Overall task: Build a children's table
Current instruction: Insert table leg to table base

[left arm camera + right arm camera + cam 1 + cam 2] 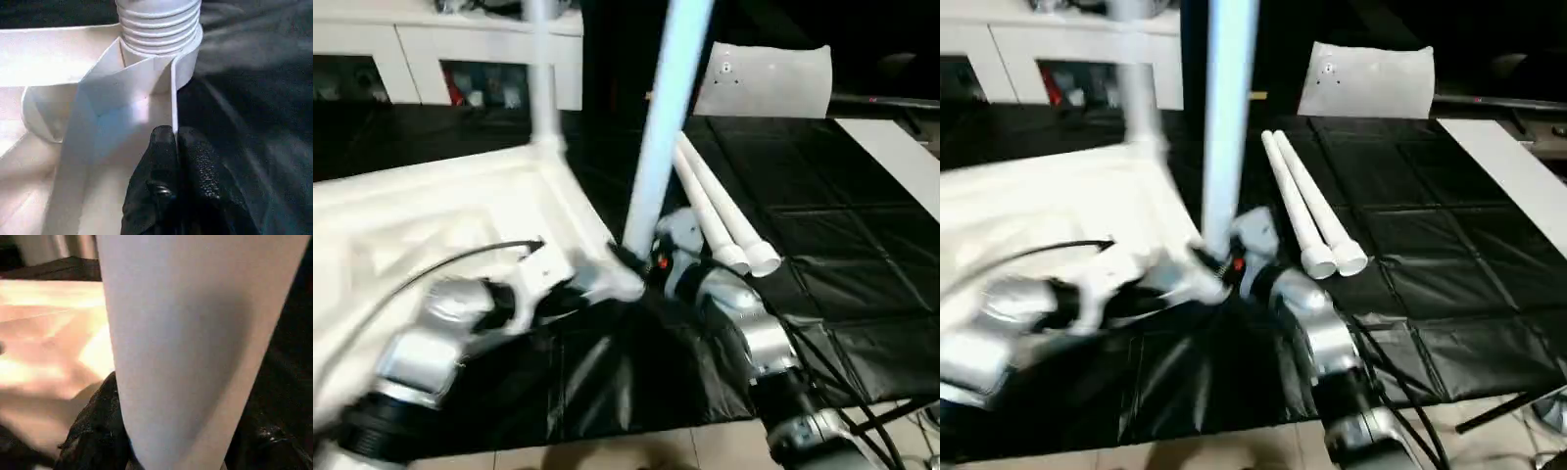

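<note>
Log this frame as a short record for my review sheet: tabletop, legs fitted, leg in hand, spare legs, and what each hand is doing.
tabletop: white tabletop lying underside up on the black sheet
fitted leg: one leg standing upright at the far corner
held leg: second leg upright at the near corner, threaded end at the corner socket
spare legs: two legs lying side by side on the sheet
left hand: left hand pinching the tabletop rim beside the socket
right hand: right hand gripping the held leg low down
</note>
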`<state>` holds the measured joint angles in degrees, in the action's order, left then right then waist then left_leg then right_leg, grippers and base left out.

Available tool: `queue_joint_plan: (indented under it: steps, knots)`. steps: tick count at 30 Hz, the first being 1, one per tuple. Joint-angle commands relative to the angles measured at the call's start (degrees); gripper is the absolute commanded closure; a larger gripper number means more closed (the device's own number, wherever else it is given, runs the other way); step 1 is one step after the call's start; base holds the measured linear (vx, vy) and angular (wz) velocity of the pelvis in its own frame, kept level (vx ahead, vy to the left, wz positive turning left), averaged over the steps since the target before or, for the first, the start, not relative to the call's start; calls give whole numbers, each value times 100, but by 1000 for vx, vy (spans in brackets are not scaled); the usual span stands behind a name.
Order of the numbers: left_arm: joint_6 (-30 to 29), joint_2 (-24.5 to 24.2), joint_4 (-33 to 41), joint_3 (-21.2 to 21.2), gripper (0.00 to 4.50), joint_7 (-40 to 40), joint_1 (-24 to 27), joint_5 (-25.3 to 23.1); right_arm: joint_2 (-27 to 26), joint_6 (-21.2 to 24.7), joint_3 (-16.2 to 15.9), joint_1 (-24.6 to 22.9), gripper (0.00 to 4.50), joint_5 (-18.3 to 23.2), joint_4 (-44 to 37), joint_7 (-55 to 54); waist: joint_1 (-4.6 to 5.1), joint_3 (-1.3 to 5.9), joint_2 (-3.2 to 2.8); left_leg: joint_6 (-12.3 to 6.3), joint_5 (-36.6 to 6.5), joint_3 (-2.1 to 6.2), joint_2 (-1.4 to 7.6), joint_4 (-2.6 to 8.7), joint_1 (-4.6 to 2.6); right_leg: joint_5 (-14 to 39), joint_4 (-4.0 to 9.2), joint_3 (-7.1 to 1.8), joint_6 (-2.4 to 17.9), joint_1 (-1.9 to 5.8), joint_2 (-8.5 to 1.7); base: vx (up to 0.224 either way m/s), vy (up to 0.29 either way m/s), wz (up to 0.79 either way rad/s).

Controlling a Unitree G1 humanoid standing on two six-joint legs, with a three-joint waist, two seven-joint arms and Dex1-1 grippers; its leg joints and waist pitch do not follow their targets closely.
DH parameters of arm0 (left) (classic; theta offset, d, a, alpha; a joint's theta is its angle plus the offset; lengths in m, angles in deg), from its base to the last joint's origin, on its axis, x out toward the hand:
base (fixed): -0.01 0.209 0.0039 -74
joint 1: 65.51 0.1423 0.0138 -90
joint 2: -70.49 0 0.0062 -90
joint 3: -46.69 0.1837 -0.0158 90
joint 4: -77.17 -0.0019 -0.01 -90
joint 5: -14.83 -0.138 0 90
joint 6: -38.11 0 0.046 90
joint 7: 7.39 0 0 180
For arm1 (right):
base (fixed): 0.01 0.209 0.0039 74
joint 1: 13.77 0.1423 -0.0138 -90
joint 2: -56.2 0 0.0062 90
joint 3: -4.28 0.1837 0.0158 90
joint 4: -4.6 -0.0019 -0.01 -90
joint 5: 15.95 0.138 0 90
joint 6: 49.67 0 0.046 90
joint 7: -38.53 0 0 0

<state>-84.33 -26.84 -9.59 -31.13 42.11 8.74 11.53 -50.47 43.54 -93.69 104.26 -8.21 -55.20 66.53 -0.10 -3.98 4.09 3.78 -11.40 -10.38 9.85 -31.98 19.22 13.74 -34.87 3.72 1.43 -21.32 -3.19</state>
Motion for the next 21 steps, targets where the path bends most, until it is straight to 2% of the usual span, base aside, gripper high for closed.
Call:
queue_joint_plan:
  steps: [1,7,9,10,11,12,13,15,16,17,19,21]
  knots:
    - [-287,253,-76,553,450,-155,-95,-102,-135,242,-93,-19,257,-198,655,-295,1,88,-90,31,-1787,193,411,454,8,2123,583,-448,877,6,-558,0,0,0]
    - [-310,169,-410,609,450,-241,-357,-387,-197,215,-58,23,257,-211,771,-351,-24,109,-107,-37,-1608,193,404,447,28,1921,571,-434,826,45,-550,0,0,0]
    - [-318,129,-449,615,450,-256,-383,-413,-203,206,-49,16,257,-215,776,-356,-22,100,-113,-23,-1655,198,408,459,29,1902,569,-429,853,43,-549,0,0,0]
    - [-281,56,-542,590,450,-263,-425,-435,-223,213,-3,-1,257,-163,783,-350,-24,97,-136,7,-1759,201,410,462,17,1978,579,-428,854,32,-550,0,0,0]
    - [-289,23,-560,585,450,-275,-437,-443,-266,241,77,-3,257,-74,796,-336,-23,94,-129,16,-1812,203,410,462,9,2044,586,-429,844,25,-552,0,0,0]
    - [-301,-9,-572,583,450,-290,-448,-452,-316,271,166,0,222,28,810,-306,-22,87,-137,43,-1967,220,407,470,13,2296,606,-434,799,17,-569,0,0,0]
    - [-319,-9,-591,566,450,-332,-461,-455,-321,250,172,14,201,32,830,-294,-22,87,-137,43,-1967,220,407,470,13,2296,606,-434,799,17,-569,0,0,0]
    - [-336,0,-623,545,450,-381,-481,-461,-315,217,162,33,185,22,855,-282,-26,85,-140,69,-2046,227,410,467,-3,2495,633,-438,750,-2,-580,0,0,0]
    - [-150,-84,-656,610,450,-240,-496,-470,-321,206,161,36,179,48,863,-240,-28,90,-141,77,-2051,237,411,472,7,2536,636,-432,736,3,-581,0,0,0]
    - [-28,-110,-700,615,450,-238,-511,-498,-324,203,165,35,164,59,867,-228,-33,97,-159,77,-2038,241,410,472,11,2511,634,-434,732,7,-582,0,0,0]
    - [81,-125,-757,598,450,-290,-529,-518,-324,196,171,28,144,68,863,-197,-29,117,-149,64,-1925,230,417,469,21,2291,613,-437,763,15,-574,0,0,0]
    - [93,-116,-784,564,450,-367,-532,-533,-314,186,166,19,133,65,849,-177,-32,127,-175,41,-1723,206,424,463,30,1877,576,-439,898,29,-563,0,0,0]
